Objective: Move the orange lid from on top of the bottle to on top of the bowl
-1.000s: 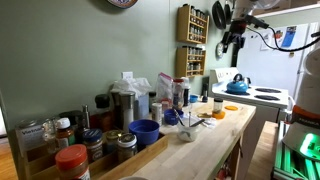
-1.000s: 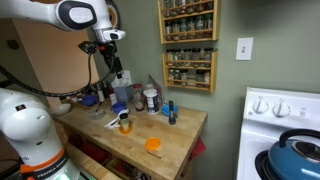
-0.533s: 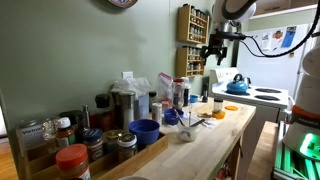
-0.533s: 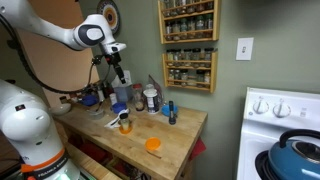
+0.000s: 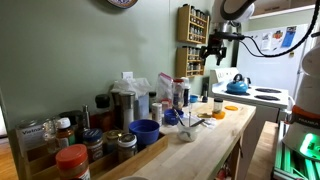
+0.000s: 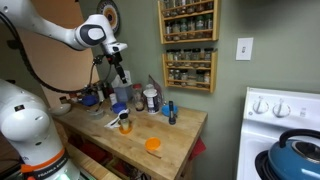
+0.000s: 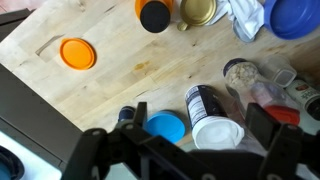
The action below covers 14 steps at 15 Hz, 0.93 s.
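Note:
The bottle (image 5: 180, 97) is tall, slim and clear and stands among jars in the middle of the wooden counter. The small orange lid (image 5: 180, 81) sits on its top. In the wrist view a red patch (image 7: 284, 114) at the right edge looks like this lid, partly behind a finger. The blue bowl (image 5: 143, 131) stands nearer the camera; its rim shows in the wrist view (image 7: 296, 16). My gripper (image 5: 215, 46) hangs high above the counter, open and empty. In the wrist view its fingers (image 7: 200, 128) frame a white-lidded black tub (image 7: 213, 122).
A flat orange disc (image 7: 77, 53) lies on bare wood, also seen in an exterior view (image 6: 153, 145). A blue round lid (image 7: 165, 127), a squat jar with a wide orange-red lid (image 5: 72, 159), a spice rack (image 6: 189, 42) and a stove (image 5: 255, 95) are around.
Since one second ago the arm has swung in and lowered toward the counter's clutter. In the last half second nothing has visibly moved.

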Each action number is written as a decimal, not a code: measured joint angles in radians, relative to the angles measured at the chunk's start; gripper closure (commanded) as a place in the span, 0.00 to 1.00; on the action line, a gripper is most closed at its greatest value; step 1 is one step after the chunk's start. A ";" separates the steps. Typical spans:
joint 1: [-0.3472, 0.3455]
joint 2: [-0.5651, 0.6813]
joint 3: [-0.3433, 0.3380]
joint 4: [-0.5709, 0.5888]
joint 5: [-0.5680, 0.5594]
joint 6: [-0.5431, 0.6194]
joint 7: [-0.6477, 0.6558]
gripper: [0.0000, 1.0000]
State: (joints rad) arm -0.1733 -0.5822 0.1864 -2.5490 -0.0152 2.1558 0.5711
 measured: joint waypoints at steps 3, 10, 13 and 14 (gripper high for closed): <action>0.000 0.000 0.000 0.000 0.000 0.000 0.000 0.00; 0.058 0.065 0.018 0.004 0.065 0.079 0.044 0.00; 0.103 0.151 0.026 0.034 0.107 0.121 0.081 0.00; 0.111 0.178 0.031 0.044 0.107 0.143 0.098 0.00</action>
State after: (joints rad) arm -0.0625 -0.4037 0.2174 -2.5052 0.0921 2.2987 0.6696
